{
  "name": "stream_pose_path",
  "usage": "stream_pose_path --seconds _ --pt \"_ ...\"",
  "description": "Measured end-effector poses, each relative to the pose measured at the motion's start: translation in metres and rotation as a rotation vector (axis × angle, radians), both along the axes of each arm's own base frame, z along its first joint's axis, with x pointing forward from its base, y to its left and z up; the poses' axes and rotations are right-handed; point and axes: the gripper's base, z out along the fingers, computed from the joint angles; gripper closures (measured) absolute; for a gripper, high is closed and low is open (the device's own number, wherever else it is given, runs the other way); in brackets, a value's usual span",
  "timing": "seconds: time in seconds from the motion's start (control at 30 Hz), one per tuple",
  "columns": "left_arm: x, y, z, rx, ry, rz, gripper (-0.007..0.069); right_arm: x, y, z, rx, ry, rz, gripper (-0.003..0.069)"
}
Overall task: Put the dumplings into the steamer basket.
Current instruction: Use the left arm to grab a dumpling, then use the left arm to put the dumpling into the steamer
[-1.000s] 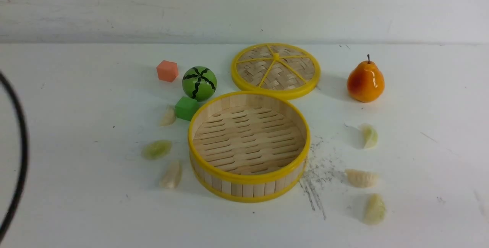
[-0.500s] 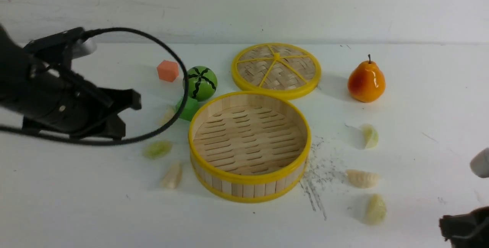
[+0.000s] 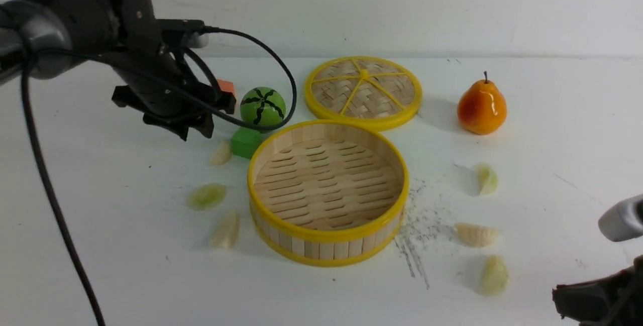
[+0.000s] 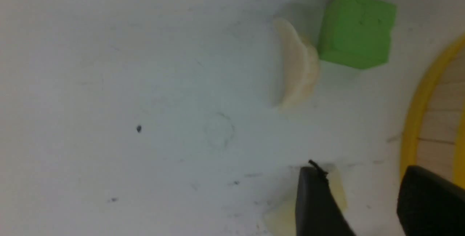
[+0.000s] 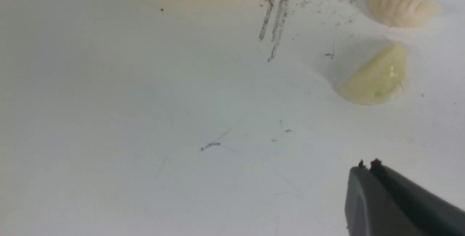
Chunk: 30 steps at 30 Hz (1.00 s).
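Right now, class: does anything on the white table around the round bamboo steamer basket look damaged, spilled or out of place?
Dark grey scuff streaks soil the mostly clean white table just right of the round bamboo steamer basket.

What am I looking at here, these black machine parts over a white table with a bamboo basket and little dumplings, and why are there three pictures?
This is a robot with two arms, each ending in a two-fingered claw. The wide picture looks forward from between the arms; the other two come from a camera on each wrist. On the table: an empty steamer basket, six toy dumplings, three either side of it, a woven disc, a pear, a watermelon ball, a green cube and an orange cube. The left gripper hangs open near the green cube; the right gripper is shut, low at the right. Neither holds anything.
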Motion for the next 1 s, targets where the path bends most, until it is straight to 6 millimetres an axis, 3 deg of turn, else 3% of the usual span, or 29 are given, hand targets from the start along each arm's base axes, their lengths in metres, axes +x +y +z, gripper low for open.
stream_pose_path --seconds 0.1,0.3,0.53,0.6,0.73,1.0 --pt "0.014 -0.002 -0.025 0.017 0.018 -0.012 0.0258 0.0 0.001 0.001 0.006 -0.017 0.017 0.0663" --pt "0.034 -0.005 -0.061 0.064 -0.054 -0.096 0.0251 0.001 0.002 0.001 0.005 -0.026 0.024 0.0659" --pt "0.043 -0.007 -0.084 0.085 -0.071 -0.125 0.0259 0.003 0.001 0.001 0.005 -0.033 0.014 0.0656" --pt "0.044 -0.008 -0.089 0.08 -0.063 -0.124 0.03 0.003 0.001 0.001 0.004 -0.034 0.01 0.0654" --pt "0.044 -0.009 -0.092 0.045 -0.053 -0.086 0.0452 0.004 0.001 0.001 0.006 -0.038 0.006 0.065" --pt "0.042 -0.009 -0.089 0.017 -0.024 -0.041 0.0449 0.004 0.001 0.001 0.008 -0.038 0.005 0.0642"
